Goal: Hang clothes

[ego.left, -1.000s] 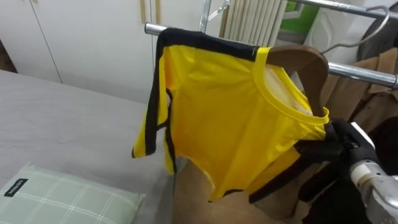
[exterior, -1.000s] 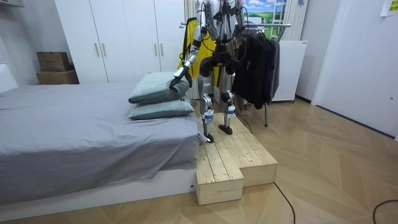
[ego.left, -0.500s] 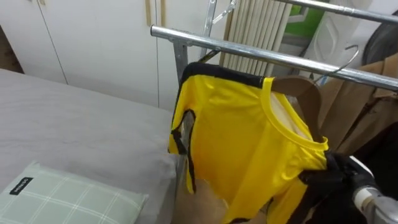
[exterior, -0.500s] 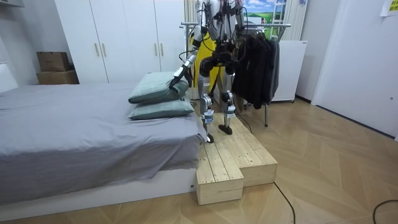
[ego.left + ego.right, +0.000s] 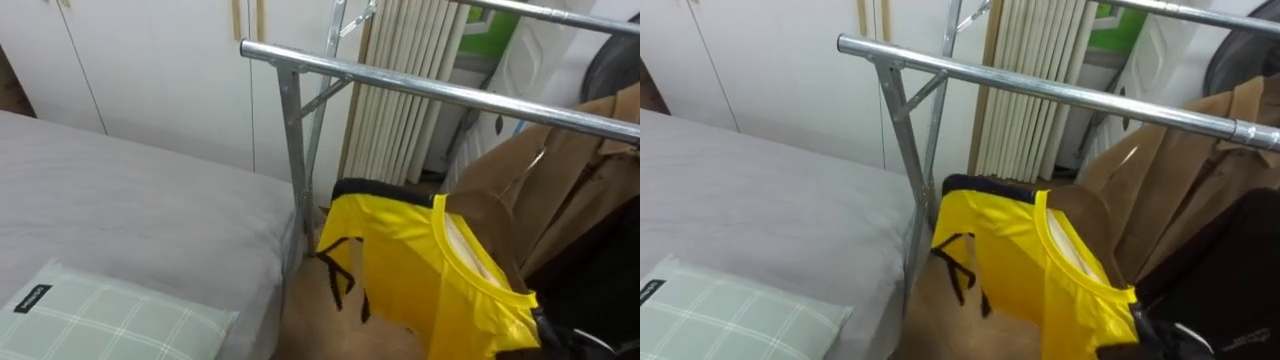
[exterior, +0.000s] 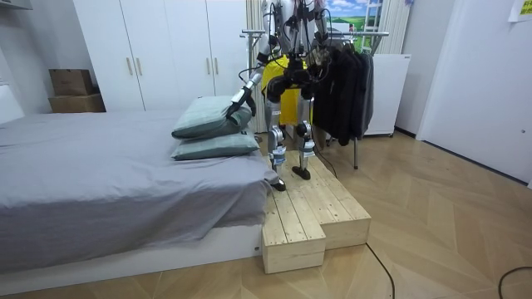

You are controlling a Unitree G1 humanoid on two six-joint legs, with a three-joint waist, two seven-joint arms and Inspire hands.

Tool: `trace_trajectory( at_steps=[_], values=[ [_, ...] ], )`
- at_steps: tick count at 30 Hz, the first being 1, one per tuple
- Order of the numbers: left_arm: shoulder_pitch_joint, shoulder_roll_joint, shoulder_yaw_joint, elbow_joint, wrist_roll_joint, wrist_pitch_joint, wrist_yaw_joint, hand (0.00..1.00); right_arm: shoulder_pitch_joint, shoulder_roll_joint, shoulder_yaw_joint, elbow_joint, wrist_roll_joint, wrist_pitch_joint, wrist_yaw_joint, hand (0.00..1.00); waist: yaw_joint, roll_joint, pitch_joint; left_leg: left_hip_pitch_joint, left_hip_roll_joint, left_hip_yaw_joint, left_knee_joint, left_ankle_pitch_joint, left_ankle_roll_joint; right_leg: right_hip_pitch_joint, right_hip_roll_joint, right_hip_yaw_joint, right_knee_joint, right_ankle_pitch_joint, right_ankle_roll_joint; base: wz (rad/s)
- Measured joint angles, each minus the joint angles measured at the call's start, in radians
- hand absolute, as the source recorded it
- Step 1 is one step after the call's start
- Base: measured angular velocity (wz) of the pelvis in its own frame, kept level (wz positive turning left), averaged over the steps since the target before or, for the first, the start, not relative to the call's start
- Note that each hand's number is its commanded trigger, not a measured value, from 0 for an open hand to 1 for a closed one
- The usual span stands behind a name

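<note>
Moved: yellow shirt [image 5: 420, 270] is hanging well lower than 1.0 s ago, now sitting below the metal rail [image 5: 420, 88] and apart from it.
Hidden: bottom edge is cutting off the shirt's lower part; its hanger is blending into the brown coat [image 5: 570, 170] behind.
Rack: rail is carrying the brown coat and dark clothes [image 6: 345, 79].
Right robot hand [image 5: 565, 335]: showing as 1 dark sliver at the shirt's lower right; grip cannot be told.
Left robot hand [image 6: 236, 105]: reaching out beside the pillows [image 6: 208, 124]; fingers unreadable.
</note>
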Motion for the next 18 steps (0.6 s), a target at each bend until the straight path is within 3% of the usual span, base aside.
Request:
trace_trajectory(
  at_steps=[18],
  values=[
    [0.002,0.005,0.000,0.000,-0.010,0.000,-0.001,0.00,0.001,-0.001,0.076,0.059,-0.017,0.003,0.028,1.00,0.001,-0.016,0.0013,0.000,-0.003,-0.003,0.001,0.002,0.003,0.000,0.001,0.010,0.000,-0.006,0.003,0.00]
  ],
)
